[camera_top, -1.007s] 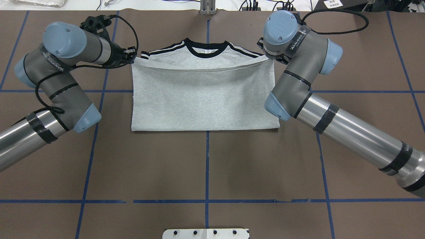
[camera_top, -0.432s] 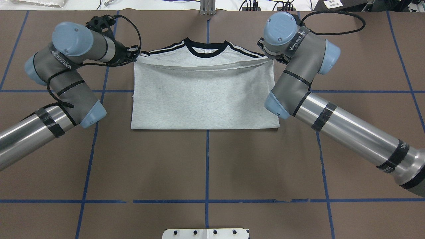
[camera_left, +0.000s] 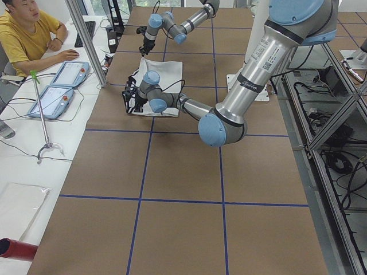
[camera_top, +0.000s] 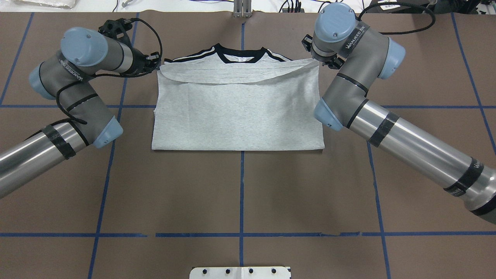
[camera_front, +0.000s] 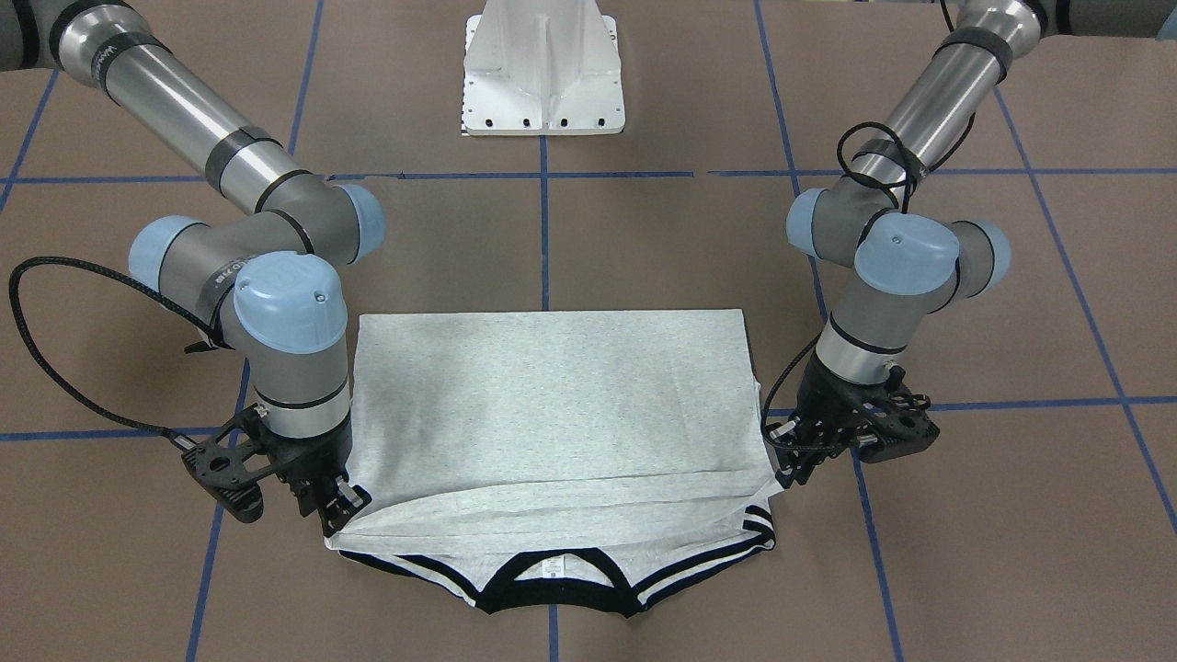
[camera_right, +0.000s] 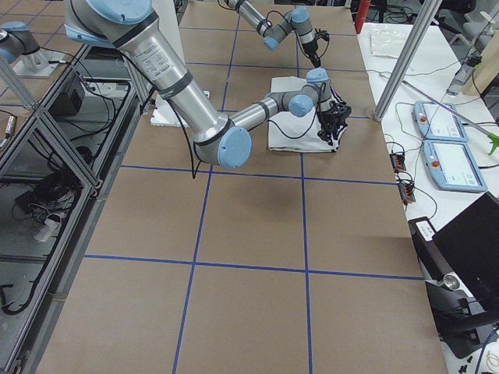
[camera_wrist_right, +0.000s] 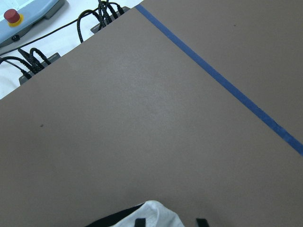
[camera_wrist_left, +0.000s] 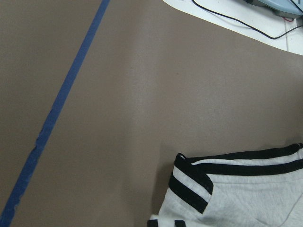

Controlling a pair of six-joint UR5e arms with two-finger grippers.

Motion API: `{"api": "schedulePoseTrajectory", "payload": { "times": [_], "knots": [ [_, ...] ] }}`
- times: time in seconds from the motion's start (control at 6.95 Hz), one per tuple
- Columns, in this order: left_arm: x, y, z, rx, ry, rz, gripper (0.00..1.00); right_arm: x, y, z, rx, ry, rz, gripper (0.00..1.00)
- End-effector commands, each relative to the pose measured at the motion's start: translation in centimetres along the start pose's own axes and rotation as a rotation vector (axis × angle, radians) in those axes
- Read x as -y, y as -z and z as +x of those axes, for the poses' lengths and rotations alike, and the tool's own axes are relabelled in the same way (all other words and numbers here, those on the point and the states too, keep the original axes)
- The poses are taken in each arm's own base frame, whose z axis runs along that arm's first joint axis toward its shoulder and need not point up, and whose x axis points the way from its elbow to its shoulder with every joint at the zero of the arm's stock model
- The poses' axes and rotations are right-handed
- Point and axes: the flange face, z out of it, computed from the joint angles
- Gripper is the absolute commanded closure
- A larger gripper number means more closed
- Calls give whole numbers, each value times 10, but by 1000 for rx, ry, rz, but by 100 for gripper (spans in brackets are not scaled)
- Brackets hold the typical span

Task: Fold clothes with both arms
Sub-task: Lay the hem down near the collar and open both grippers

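Note:
The light grey T-shirt (camera_top: 238,112) lies flat in the far middle of the table, doubled over, its black collar (camera_top: 240,55) at the far edge. Its hem edge (camera_front: 552,501) hangs just above the shoulder stripes and sags in the middle. My left gripper (camera_top: 157,66) is opening at the hem's left corner. My right gripper (camera_top: 316,62) is opening at the right corner. The front-facing view shows both letting go: the left gripper (camera_front: 786,464) and the right gripper (camera_front: 342,515). A striped sleeve (camera_wrist_left: 199,189) shows in the left wrist view. The front print is hidden.
The white pedestal (camera_front: 544,69) stands at the table's near edge by the robot. Blue tape lines (camera_top: 241,193) cross the brown tabletop. A person (camera_left: 28,34) sits at a side desk with two control tablets (camera_left: 63,74) beyond the table's far edge.
Both grippers have carried the hem slightly farther toward the collar and are now opening; it now covers more of the shoulder stripes. The right arm shifted away from the robot and the hem's middle sags more.

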Motion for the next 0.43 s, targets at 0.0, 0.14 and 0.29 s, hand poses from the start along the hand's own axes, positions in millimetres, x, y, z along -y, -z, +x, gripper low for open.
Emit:
{"api": "schedulePoseTrajectory", "payload": {
  "times": [0.0,0.14,0.29],
  "knots": [
    [13,5,1,-4,11,17,59,-16,32,34,62,-8,-95,44],
    [16,7,0,-7,13,20,59,-55,43,71,76,3,-149,40],
    [16,7,0,-7,13,20,59,-90,48,99,73,-5,-191,35]
  ]
}}
